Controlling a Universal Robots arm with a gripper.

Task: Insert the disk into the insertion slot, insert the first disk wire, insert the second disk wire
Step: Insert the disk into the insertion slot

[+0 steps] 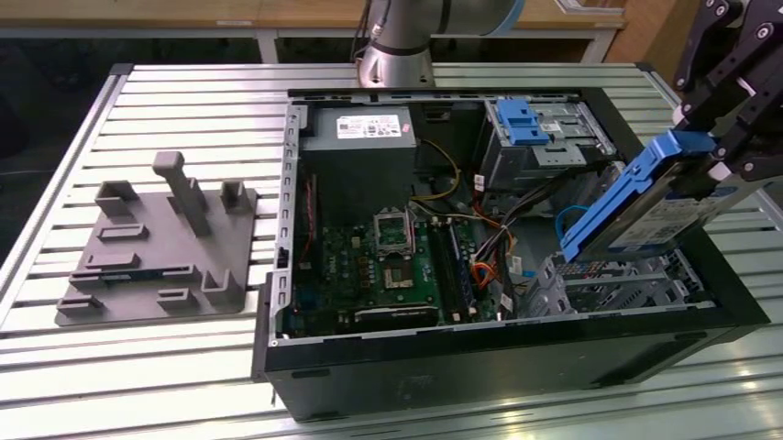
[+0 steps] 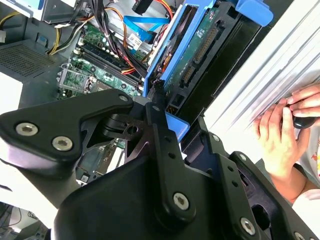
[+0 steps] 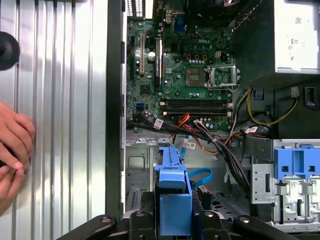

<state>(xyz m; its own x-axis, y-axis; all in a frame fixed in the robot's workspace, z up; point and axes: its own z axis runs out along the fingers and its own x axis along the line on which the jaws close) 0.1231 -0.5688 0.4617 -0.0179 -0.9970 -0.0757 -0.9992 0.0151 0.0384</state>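
Observation:
My gripper [image 1: 716, 151] is shut on the disk [image 1: 646, 206], a silver drive in a bright blue carrier. I hold it tilted, low end down, over the right end of the open computer case [image 1: 490, 353]. Directly below stands the insertion slot [image 1: 618, 282], a silver perforated metal cage. In the second wrist view the black fingers [image 2: 159, 107] clamp the disk [image 2: 200, 52] at its blue frame. The first wrist view has the carrier [image 3: 172, 192] between the fingers, above the cage [image 3: 136, 167]. A blue flat cable [image 1: 566, 225] and loose wires [image 3: 210, 142] lie beside the cage.
A grey bay with a blue latch [image 1: 526, 124] sits at the case's far right corner, the power supply [image 1: 355, 128] and motherboard [image 1: 391, 266] to its left. A grey fixture plate [image 1: 153, 252] lies on the slatted table. A person's hand [image 2: 285, 130] rests by the case.

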